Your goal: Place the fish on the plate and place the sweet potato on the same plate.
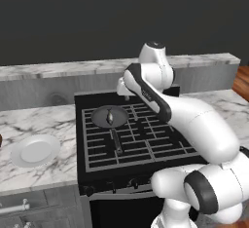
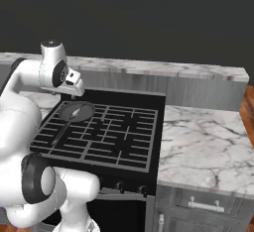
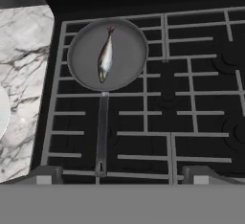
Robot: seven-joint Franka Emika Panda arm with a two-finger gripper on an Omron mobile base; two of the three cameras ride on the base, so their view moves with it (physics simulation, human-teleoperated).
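Below the hand and a little ahead of it, the fish (image 3: 105, 55) lies in the frying pan (image 3: 79, 62), which sits on the stove grates (image 3: 191, 98). In the hand view it rests lengthwise near the pan's middle, tail pointing away from the hand and head toward it, clear of the pan's wall on all sides. The pan's long handle (image 3: 101, 132) runs back toward the hand.

The gripper (image 3: 119, 174) hangs above the stove with nothing between its fingers; the two tips stand well apart near the bottom of the hand view, so it looks released and ready.

The plate (image 1: 35, 151) sits on the marble counter (image 1: 29, 120), off to the hand's left, past the edge of the stove. I cannot see the sweet potato from here.

As for handling, the fish is probably light and stiff, though thin and smooth, so likely slippery. Its slender body gives little to pinch. The best hold is probably across the thickest part at mid-body, with the fingers closing on its two long sides, not the tapering tail. The hand would need to come down over it and turn to match its slight slant. Since it lies low in a shallow pan, the tips may scrape the pan floor or nudge the fish aside.
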